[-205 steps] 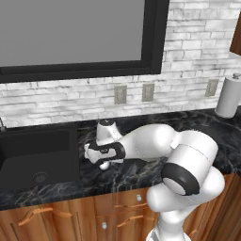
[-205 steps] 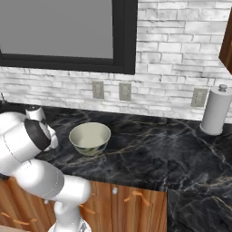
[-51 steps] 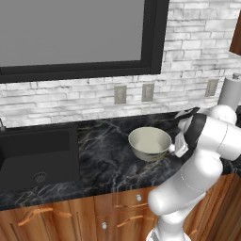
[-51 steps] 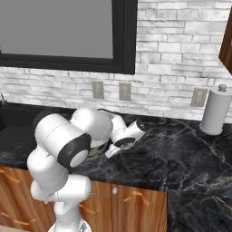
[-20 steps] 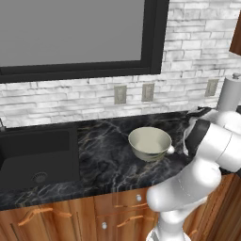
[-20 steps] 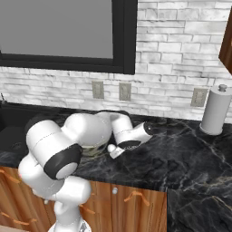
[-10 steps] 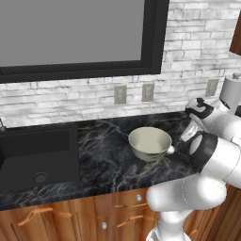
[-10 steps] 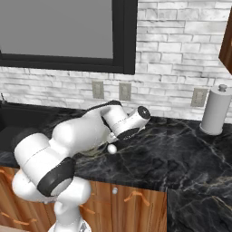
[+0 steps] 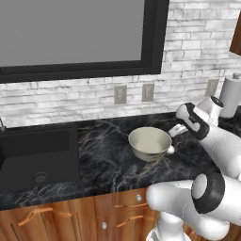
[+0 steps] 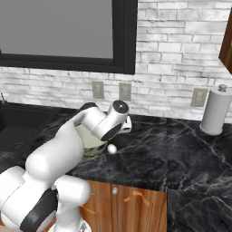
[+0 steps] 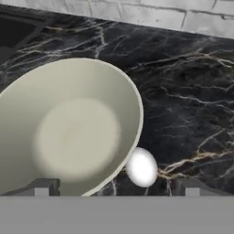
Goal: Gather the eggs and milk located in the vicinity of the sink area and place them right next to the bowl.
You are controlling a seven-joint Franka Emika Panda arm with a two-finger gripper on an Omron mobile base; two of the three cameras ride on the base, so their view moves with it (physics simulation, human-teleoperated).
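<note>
Hand view is looking down at the bowl (image 11: 68, 132), and the egg (image 11: 141, 167) is sitting on the black marble counter (image 11: 192, 105) right up against the bowl's rim, on its right side as that camera sees it. The two dark fingertips (image 11: 42, 187) poke up at the bottom, spread far apart with nothing between them, so the gripper (image 11: 116, 189) is released and holding nothing.

From the left base view the bowl (image 9: 149, 143) sits upright on the counter (image 9: 103, 160), well to the right of the black sink (image 9: 37, 157). The egg (image 9: 170, 149) peeks out just beside the bowl's right edge. The gripper (image 9: 178, 130) hangs above and behind it, near the bowl's far right rim.

In the right base view the arm covers most of the bowl (image 10: 93, 144), and the egg (image 10: 112, 148) shows as a small white blob next to it. A paper towel roll (image 10: 214, 112) stands way off to the right by the brick wall (image 10: 181, 54). Can't spot the milk anywhere.
</note>
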